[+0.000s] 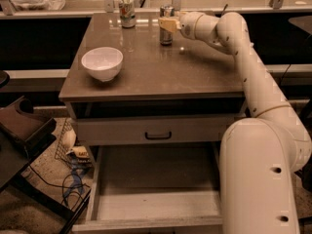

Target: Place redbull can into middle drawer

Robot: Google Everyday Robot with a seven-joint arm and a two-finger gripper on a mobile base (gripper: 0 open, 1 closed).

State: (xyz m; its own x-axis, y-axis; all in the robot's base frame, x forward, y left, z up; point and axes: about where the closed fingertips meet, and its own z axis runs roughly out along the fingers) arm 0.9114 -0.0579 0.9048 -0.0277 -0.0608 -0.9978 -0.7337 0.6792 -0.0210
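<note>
The redbull can [166, 33] stands upright at the back of the table top, right of centre, its silver top showing. My gripper [167, 24] reaches in from the right at the can's upper half, and its tan end overlaps the can's front. The middle drawer [156, 206] is pulled open below the table's front, with a bare pale floor. The arm's white body [258, 169] covers the drawer's right side.
A white bowl [102, 62] sits on the table's left front. A green-white-red can [127, 11] stands at the back left of the redbull can. A closed drawer front with a black handle [158, 135] is above the open drawer. Cables and clutter [73, 165] lie on the floor at left.
</note>
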